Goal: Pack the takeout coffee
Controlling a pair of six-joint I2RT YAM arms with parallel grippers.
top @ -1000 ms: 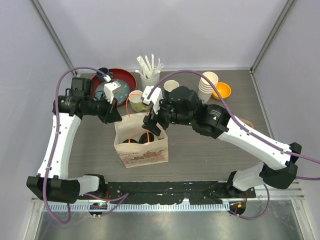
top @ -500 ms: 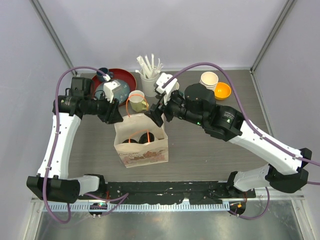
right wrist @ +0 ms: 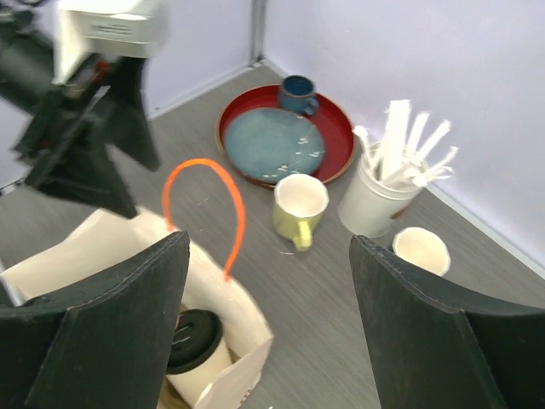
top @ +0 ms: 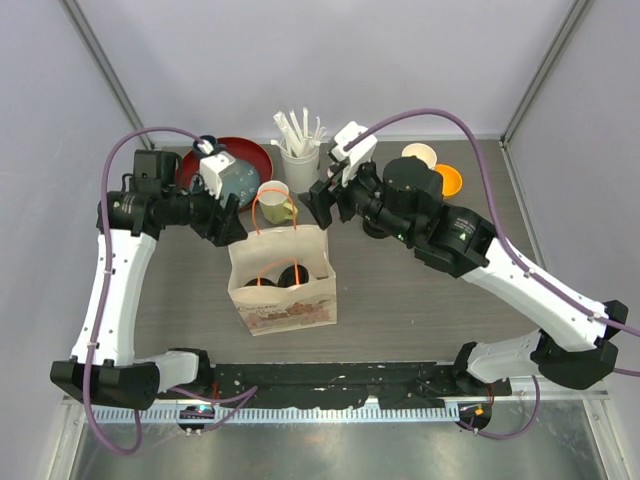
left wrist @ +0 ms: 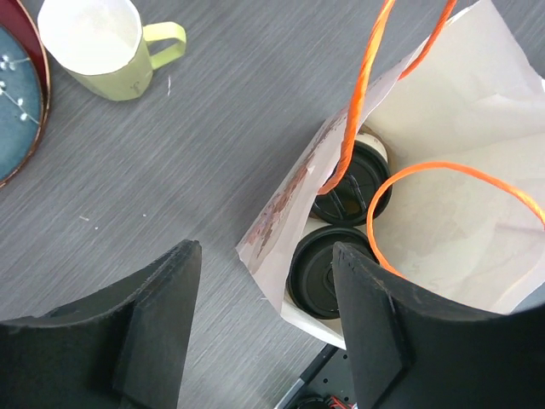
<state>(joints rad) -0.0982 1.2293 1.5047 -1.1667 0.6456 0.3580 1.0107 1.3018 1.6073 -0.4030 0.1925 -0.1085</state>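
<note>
**Two coffee cups are in the bag**

From above, a paper bag with orange loop handles [top: 285,305], tan outside and white inside, stands on the grey table [top: 420,310] between the arms. Two small cream-white paper cups with round black plastic lids [top: 265,283] sit side by side inside it. So I think the packing is nearly all done. What is left may only be for the arms to move away. The left pincer [top: 230,230] hangs by the bag's far left corner. Its fingers are apart and hold nothing. The right pincer [top: 318,205] is past the bag's far right corner, apart and empty too. Neither one touches a cup.

The left wrist camera looks down over the bag's edge. The left pincer [left wrist: 264,251] has its black fingers wide apart. Both cups show deep in the bag, one black lid [left wrist: 349,183] just beside the other [left wrist: 319,273]. They sit lower than the fingers and off to one side. A yellow-green mug with a handle [left wrist: 102,51] stands apart on the table.

The right wrist camera shows the right pincer [right wrist: 266,241] spread wide with nothing in it. One black lid [right wrist: 197,335] peeks out of the bag's open top, low down between the fingers. The other cup is hidden here.
</note>
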